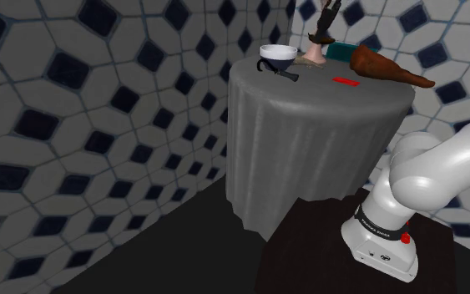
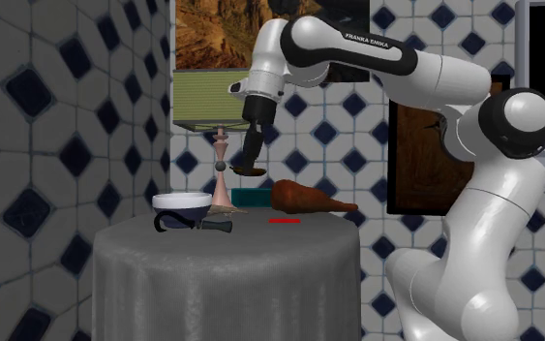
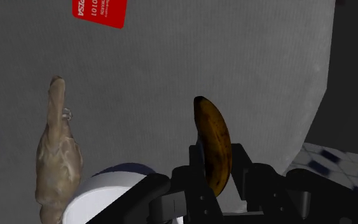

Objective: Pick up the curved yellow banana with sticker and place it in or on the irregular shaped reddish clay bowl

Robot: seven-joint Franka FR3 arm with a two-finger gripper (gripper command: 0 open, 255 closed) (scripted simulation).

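Currently the all-black two-finger gripper [image 3: 219,177] pinches the curved, brown-mottled yellow banana [image 3: 212,143] between its fingers, which clasp the fruit's lower portion; the free end projects beyond the fingertips. We see the banana [image 2: 252,171] held in the air above the round table draped in grey cloth [image 1: 308,150], not touching it. The irregular, reddish-brown clay bowl [image 2: 304,197] lies on the tabletop, elongated, with a narrow tail running toward the second exterior view's right. The controlling relation is this: the bowl sits below the gripper [image 2: 251,165] and off to the second exterior view's right. In the shoulder view the bowl [image 1: 383,67] likewise lies lower than, and to the right of, the gripper [image 1: 320,35]. A flat red card [image 1: 345,80] lies just beside the bowl. We judge the pick complete and the transfer to be the step in hand. The next move calls for a sideways shift toward the bowl's wide body, then a descent. We advise aligning the banana's long axis with the bowl's, since a crosswise release could let the fruit roll onto the cloth.
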